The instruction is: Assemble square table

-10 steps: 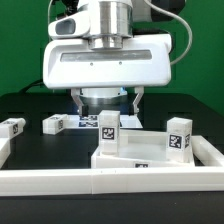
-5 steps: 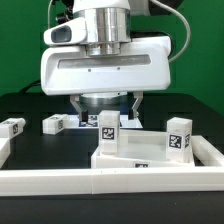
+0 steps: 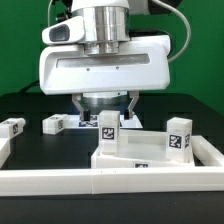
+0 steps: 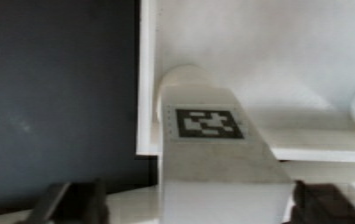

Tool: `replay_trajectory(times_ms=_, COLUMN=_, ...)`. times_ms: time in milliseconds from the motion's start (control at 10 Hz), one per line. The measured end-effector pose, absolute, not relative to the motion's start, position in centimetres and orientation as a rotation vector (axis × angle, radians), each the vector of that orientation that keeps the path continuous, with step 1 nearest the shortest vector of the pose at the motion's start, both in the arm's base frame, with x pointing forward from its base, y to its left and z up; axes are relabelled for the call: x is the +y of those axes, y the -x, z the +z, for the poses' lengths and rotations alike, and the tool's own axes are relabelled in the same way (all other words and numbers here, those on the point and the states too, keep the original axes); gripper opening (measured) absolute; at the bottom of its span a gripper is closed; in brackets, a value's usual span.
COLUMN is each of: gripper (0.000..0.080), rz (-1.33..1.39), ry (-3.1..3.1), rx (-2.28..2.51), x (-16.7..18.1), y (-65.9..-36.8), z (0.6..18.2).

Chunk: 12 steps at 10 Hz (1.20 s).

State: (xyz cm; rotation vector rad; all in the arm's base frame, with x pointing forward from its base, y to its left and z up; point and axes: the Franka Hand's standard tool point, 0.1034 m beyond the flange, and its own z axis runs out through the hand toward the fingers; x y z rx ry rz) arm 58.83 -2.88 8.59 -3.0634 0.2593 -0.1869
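The white square slab (image 3: 140, 152) lies at the front inside the border rail. Two white legs stand upright on it, one at the exterior view's left (image 3: 107, 130) and one at its right (image 3: 178, 136), both with tags. My gripper (image 3: 105, 104) hangs just above and behind the left leg. In the wrist view that leg (image 4: 206, 140) stands between my open fingers (image 4: 71, 200), with a gap on at least one side; the slab (image 4: 280, 50) lies beyond it. Two more legs (image 3: 12, 128) (image 3: 55, 123) lie loose on the black table.
The long white border rail (image 3: 110, 181) runs along the front and up both sides. The marker board (image 3: 88, 121) lies flat behind the slab, under the gripper. A green backdrop stands behind the black table.
The gripper has closed a little over the left standing leg. The legs and slab have not moved.
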Motion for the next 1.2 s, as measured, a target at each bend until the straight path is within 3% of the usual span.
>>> replay_trajectory(times_ms=100, gripper=0.0449, rz=-0.187, ry=3.063, rx=0.259, x=-2.9, y=-58.8, z=8.6)
replay_trajectory(times_ms=200, gripper=0.0287, rz=-0.187, ry=3.061, rx=0.274, x=-2.9, y=-58.8, z=8.6)
replay_trajectory(times_ms=600, gripper=0.0288, rz=-0.181, ry=3.027, rx=0.470, x=-2.8, y=-58.8, z=8.6)
replay_trajectory(times_ms=1200, gripper=0.0291, rz=-0.117, ry=2.592, rx=1.517, x=-1.2, y=-58.8, z=8.5)
